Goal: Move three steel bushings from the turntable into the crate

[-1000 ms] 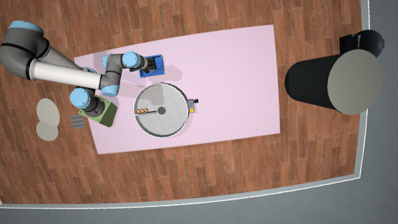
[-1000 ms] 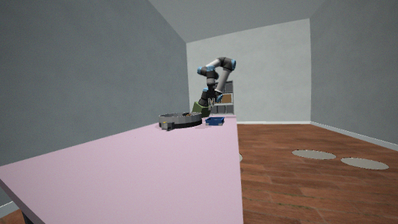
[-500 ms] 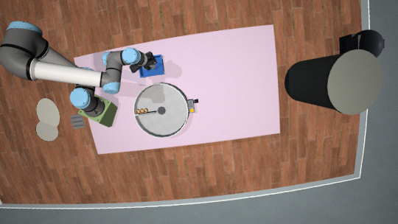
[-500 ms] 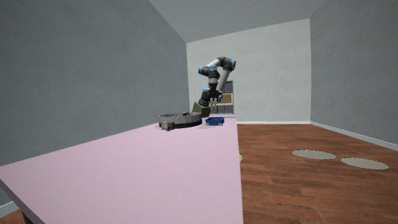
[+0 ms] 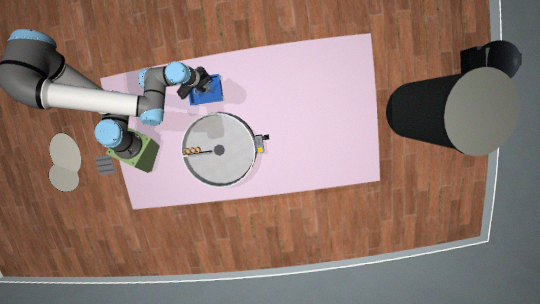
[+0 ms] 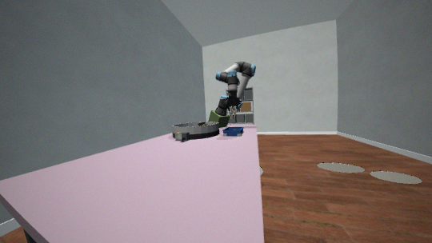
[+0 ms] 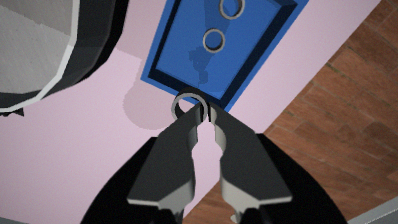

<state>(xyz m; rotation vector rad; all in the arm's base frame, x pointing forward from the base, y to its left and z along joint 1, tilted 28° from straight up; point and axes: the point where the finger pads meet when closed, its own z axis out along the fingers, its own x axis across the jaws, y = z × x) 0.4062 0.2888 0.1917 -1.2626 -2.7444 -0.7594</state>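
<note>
Two steel bushings in the blue crate, apart from each other on its floor, open ends toward the wrist view. In the gripper, a third steel bushing, pinched by one side of its wall between nearly closed fingertips, most of the ring out to one side. In the wrist view, in front of the crate's near end and partly overlapping its rim; in the exterior view, fingertips raised above rim level. Beside the crate on the pink table, the round, grey turntable, with a raised rim. On it, a short row of copper-toned rings near the rim, alongside a thin dark bar reaching toward the hub; too small for a sure count. Behind, in the exterior view, a green block beneath the bent grey, white and blue arm.

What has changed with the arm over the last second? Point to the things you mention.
The gripper (image 5: 204, 89) (image 6: 233, 111) (image 7: 205, 104) has shifted slightly toward the top of the top view, rightward in the exterior view. I can't tell whether its grip on the bushing (image 7: 175, 109) is new. The crate (image 5: 207, 98) (image 6: 233, 132) (image 7: 175, 55) and turntable (image 5: 232, 167) (image 6: 196, 130) (image 7: 35, 50) stayed put.
</note>
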